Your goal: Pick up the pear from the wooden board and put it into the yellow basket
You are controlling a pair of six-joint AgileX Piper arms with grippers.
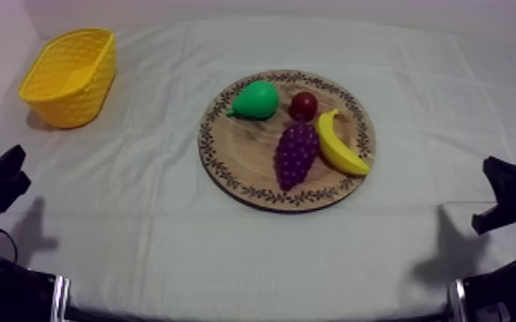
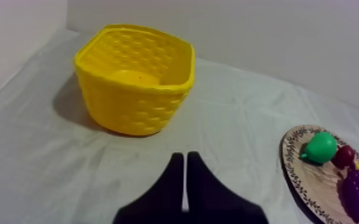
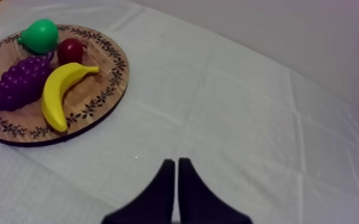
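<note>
A green pear (image 1: 255,100) lies on the round wooden board (image 1: 227,150) at its far left side, next to a small red fruit (image 1: 303,105). The yellow basket (image 1: 69,77) stands upright at the table's far left, with nothing showing inside it. My left gripper (image 1: 4,171) hovers above the table at the left edge; in the left wrist view its fingers (image 2: 185,170) lie together as a narrow wedge, with the basket (image 2: 135,77) beyond them and the pear (image 2: 319,148) off to one side. At the right edge hovers my right gripper (image 1: 506,184), its fingers (image 3: 176,173) together too, well away from the board (image 3: 98,89).
On the board also lie a purple bunch of grapes (image 1: 297,152) and a yellow banana (image 1: 339,144). Bare cloth stretches between the board and the basket and along the table's front.
</note>
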